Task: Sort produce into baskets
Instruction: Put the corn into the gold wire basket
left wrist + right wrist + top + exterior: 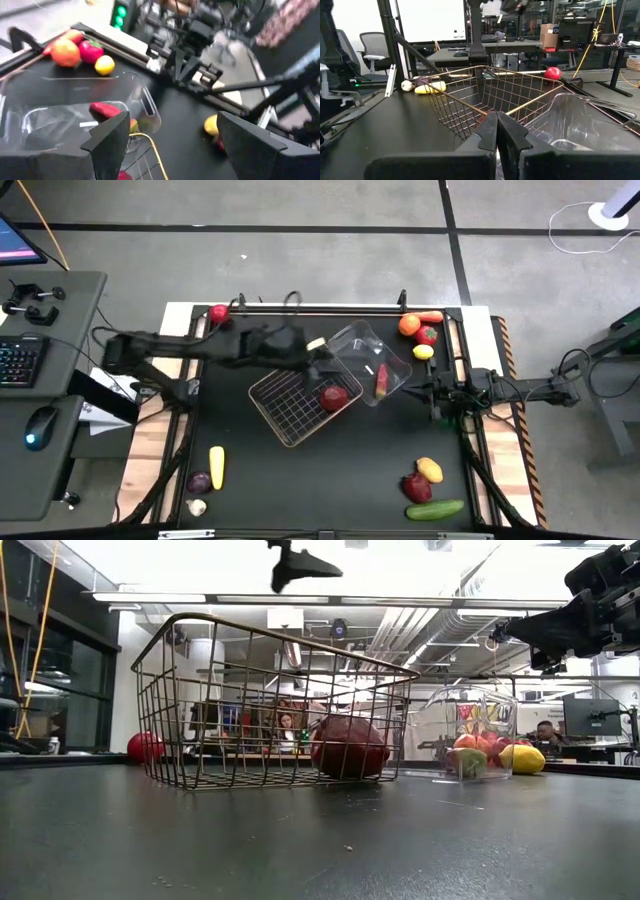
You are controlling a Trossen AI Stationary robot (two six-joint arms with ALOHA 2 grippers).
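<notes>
Over the wire basket (pixel 296 404), at its far corner where it meets the clear tub (pixel 368 360), the left gripper (pixel 318 361) hangs with its fingers spread and nothing between them. Inside that basket, a dark red apple (pixel 335 396) sits against the rim nearest the tub. The tub touches the basket's far-right edge and holds a red-and-yellow piece (pixel 381 381). Just right of the tub, the right gripper (pixel 428 390) waits with its fingers pressed together, empty, pointing at the tub's wall.

Room around the basket: the near side is open black table (pixel 340 480), wide and free until the yellow corn cob, the purple onion (pixel 200 481) and the white garlic (pixel 197 506) at the near-left edge. Near-right of the basket, close to the table's rim, lie a lemon (pixel 430 470), a red apple (pixel 417 487) and the green cucumber (pixel 435 509). Far-right of the basket, hard against the back rail, cluster the orange (pixel 408 326), the carrot (pixel 430 317), a red fruit (pixel 428 335) and a small lemon (pixel 423 352). Far-left of the basket, one red apple (pixel 219 313) rests at the back edge beside the left arm.
</notes>
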